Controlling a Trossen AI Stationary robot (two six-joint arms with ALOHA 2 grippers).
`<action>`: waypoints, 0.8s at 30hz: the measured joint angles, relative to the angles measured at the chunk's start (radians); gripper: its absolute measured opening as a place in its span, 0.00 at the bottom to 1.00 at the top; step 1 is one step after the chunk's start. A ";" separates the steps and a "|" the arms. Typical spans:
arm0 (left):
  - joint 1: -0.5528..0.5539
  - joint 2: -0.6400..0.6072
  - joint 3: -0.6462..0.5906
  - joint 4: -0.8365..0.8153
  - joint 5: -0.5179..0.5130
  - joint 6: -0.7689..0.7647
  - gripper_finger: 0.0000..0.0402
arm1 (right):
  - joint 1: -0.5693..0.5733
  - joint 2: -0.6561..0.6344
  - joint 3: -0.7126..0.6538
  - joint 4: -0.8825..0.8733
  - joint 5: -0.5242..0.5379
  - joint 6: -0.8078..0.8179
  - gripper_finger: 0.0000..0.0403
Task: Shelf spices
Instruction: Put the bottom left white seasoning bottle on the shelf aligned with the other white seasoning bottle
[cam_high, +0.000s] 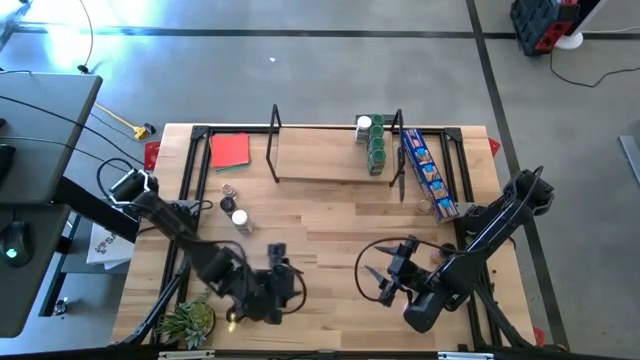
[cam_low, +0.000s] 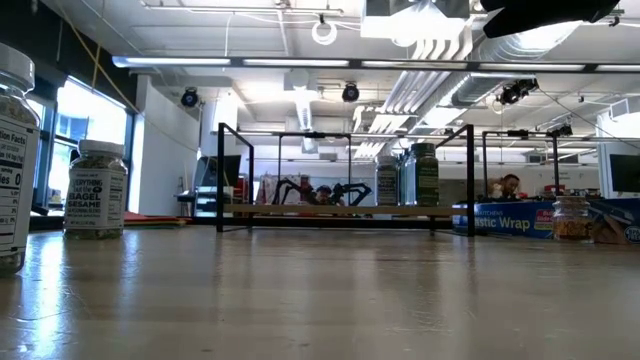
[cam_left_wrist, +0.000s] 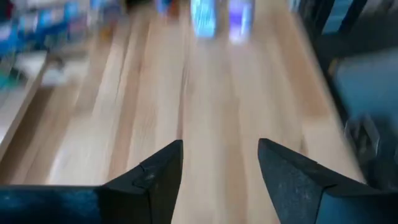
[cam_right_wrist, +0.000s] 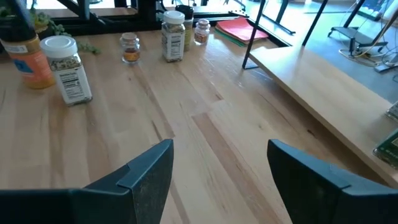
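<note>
A wooden table (cam_high: 330, 235) carries a light-wood shelf (cam_high: 325, 165) at its far edge, with spice jars (cam_high: 372, 145) stacked at the shelf's right end. More jars (cam_high: 233, 208) stand left of centre. The left gripper (cam_high: 278, 262) and right gripper (cam_high: 385, 275) hover near the front edge, both open and empty, well apart from every jar. A blue box (cam_low: 500, 218) reads "Wrap"; one jar (cam_low: 95, 190) reads "BAGEL".

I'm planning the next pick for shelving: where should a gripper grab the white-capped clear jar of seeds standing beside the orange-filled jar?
Grip the white-capped clear seed jar around its labelled round body, just below the cap. It stands upright, so probably come in level from its open side, away from the orange-filled jar close beside it.
</note>
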 joint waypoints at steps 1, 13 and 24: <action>-0.012 0.000 0.027 -0.095 -0.001 -0.049 0.53 | 0.000 0.000 0.000 0.000 0.005 0.000 0.63; -0.106 0.000 0.038 -0.392 0.233 -0.560 0.76 | 0.000 0.000 0.000 0.011 0.019 0.004 0.63; -0.184 0.043 0.038 -0.512 0.104 -0.628 0.77 | 0.000 0.000 0.000 0.013 0.020 0.001 0.63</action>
